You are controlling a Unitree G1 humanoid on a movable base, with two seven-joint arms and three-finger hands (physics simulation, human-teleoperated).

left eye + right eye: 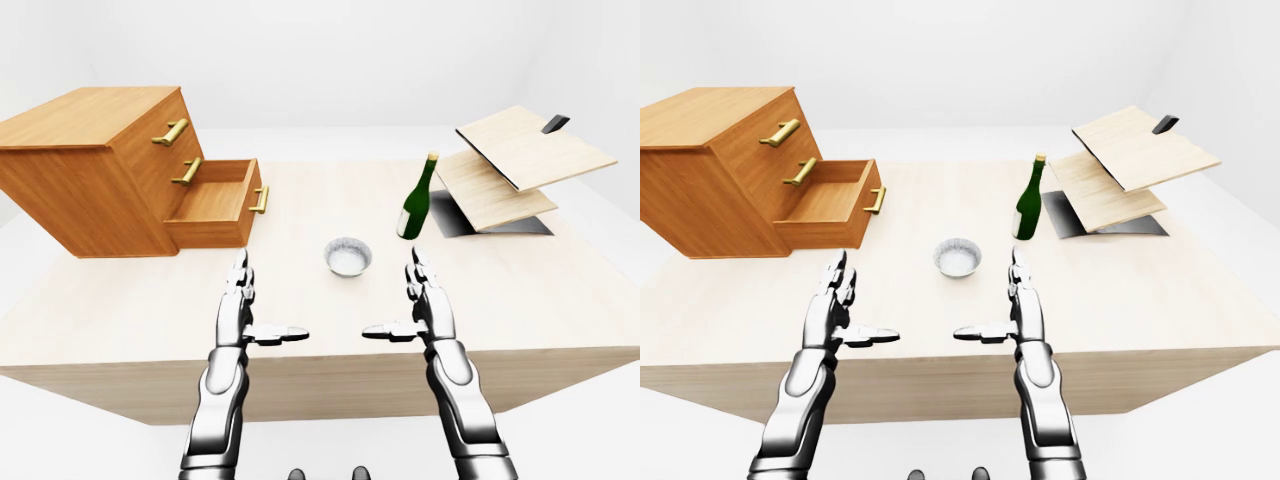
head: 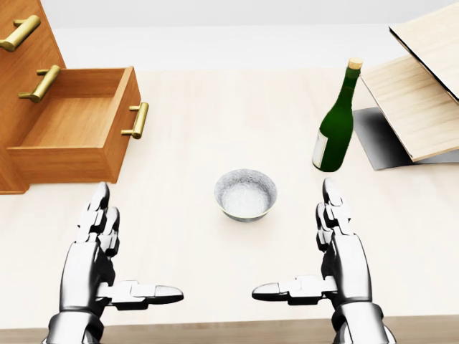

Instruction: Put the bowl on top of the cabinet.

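Closing on the bowl [image 2: 245,193] looks like the step in hand. It is best done by bringing both hands inward and up the head view together, so the fingers meet the rim from opposite sides instead of nudging it across the tabletop [image 2: 215,100]. The left hand [image 2: 97,261] and right hand [image 2: 344,264] are both spread and empty. Their fingers are straight and point up the view, the thumbs turn inward toward each other, and the palms face across the gap. The forearms run roughly parallel, low over the tabletop's bottom edge. The bowl sits upright between the hands and slightly higher in the view, apart from both. Just above the right hand stands a green bottle [image 2: 336,129], which a wide swing could topple. The cabinet [image 1: 90,150] rests at upper left with its bottom drawer [image 2: 72,129] pulled open, so the lift must clear that drawer to reach the flat top.
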